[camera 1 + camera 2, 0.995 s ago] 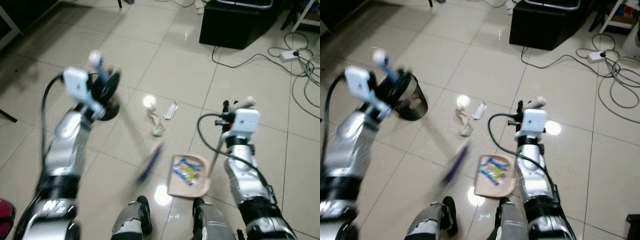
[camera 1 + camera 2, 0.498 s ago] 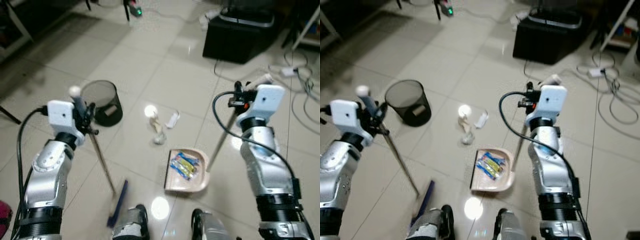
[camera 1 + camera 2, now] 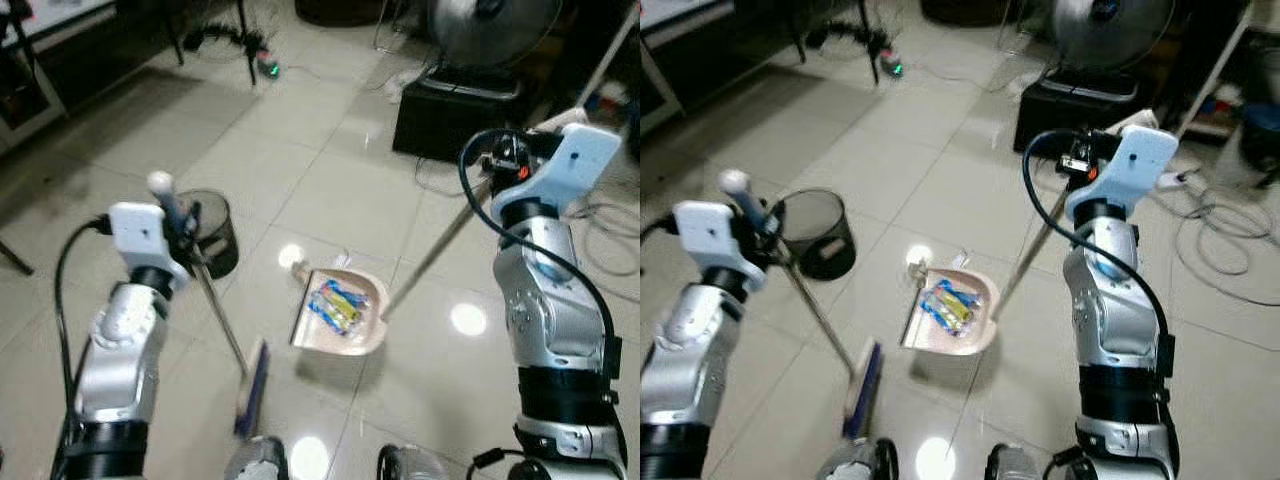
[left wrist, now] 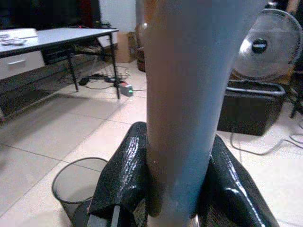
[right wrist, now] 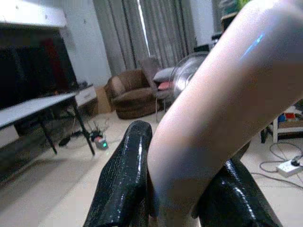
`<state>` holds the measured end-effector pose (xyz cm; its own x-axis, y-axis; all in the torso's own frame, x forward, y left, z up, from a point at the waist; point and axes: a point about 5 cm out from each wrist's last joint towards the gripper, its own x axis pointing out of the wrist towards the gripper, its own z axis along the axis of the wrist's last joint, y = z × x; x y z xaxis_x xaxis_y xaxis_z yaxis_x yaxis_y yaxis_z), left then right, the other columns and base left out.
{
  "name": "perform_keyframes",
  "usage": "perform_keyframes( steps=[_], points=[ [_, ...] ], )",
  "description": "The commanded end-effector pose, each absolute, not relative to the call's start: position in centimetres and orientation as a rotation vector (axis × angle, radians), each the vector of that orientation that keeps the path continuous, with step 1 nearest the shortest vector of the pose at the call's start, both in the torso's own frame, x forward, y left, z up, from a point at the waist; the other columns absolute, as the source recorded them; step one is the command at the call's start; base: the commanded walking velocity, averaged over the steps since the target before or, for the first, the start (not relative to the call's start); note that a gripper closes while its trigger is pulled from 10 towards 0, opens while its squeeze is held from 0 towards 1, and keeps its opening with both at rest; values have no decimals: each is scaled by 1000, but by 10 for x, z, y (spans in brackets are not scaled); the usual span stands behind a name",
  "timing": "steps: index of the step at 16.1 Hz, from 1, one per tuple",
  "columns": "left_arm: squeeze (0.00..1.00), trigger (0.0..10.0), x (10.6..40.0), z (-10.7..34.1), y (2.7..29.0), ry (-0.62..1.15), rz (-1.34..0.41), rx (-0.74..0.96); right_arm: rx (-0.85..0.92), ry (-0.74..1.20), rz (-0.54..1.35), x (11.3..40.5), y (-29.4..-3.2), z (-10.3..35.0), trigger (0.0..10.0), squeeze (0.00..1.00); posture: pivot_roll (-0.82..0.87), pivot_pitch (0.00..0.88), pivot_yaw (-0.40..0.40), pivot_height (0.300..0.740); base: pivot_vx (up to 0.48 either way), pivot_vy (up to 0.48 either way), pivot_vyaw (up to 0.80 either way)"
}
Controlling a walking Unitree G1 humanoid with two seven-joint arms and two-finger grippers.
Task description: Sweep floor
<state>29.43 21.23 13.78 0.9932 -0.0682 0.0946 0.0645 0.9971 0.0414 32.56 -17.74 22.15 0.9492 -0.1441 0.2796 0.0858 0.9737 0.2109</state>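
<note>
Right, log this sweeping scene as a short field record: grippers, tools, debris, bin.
left gripper: shut on the broom handle
broom: slanted, blue head on the tiled floor near the robot's feet
right gripper: shut on the dustpan handle
dustpan: tilted, lifted off the floor, wrappers inside
wrappers: blue and yellow, lying in the pan
waste bin: black mesh, upright, left of the dustpan
floor debris: small white scrap beside the dustpan's edge
</note>
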Motion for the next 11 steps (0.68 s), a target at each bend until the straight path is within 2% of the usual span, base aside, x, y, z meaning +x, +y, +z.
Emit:
perform_keyframes(
  steps=[1, 3, 10, 11],
  points=[
    [0, 10000, 295, 146, 209, -128, -66, 65, 228, -365, -117, 323, -178, 241, 10000, 0, -75, 33, 49, 740, 334, 0, 0],
    [0, 10000, 293, 138, 207, -104, -62, 76, 243, -380, -102, 325, -174, 249, 10000, 0, -74, 22, 46, 740, 379, 0, 203],
    [0, 10000, 292, 135, 202, -84, -57, 114, 273, -388, -116, 329, -174, 255, 10000, 0, -67, 3, 48, 740, 393, 0, 800],
    [0, 10000, 293, 134, 203, -82, -54, 118, 285, -394, -119, 329, -175, 257, 10000, 0, -67, 3, 49, 740, 390, 0, 0]
  ],
)
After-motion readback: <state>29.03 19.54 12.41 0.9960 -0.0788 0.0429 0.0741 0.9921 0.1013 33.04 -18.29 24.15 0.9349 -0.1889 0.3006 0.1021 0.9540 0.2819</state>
